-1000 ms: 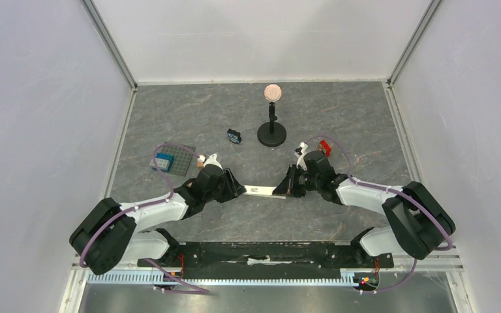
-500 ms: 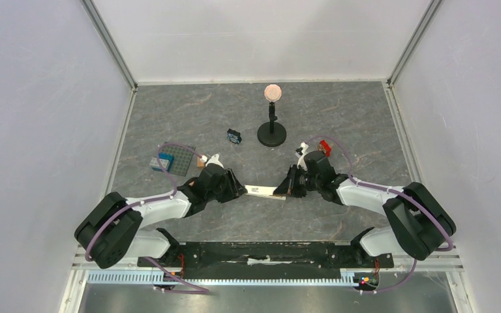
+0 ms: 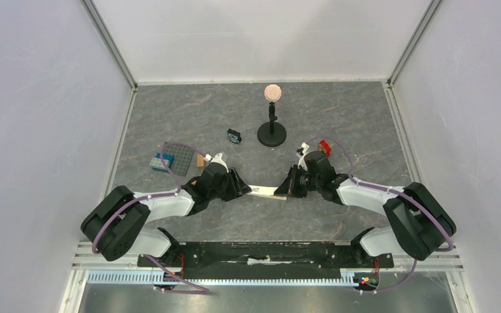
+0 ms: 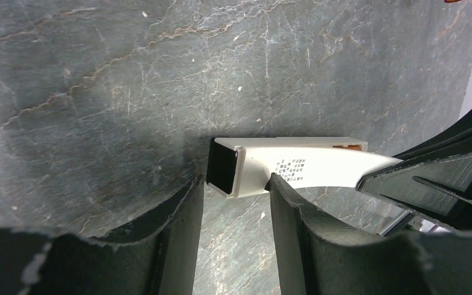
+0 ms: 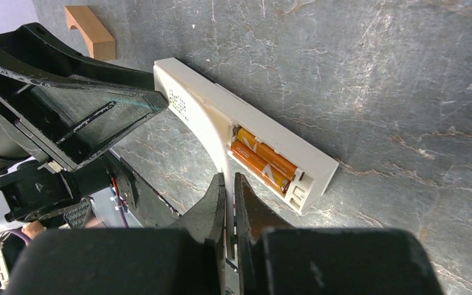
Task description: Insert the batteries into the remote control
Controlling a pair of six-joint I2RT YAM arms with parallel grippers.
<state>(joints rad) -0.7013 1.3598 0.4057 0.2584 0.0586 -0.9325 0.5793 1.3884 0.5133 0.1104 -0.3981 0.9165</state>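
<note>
Over the last second the left gripper point(image 4: 235, 203) had crept further along the remote control point(image 5: 246, 144) on the table between the arms, fingers spread astride its end. The right gripper point(image 5: 230, 184) stayed pinched on the peeled-back battery cover point(image 5: 212, 132), both batteries point(image 5: 263, 158) already seated, so probably only closing the cover remained.

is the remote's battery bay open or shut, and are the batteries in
Open. In the right wrist view the remote control shows two batteries lying side by side in the uncovered bay; the thin white cover curves away from it.
</note>
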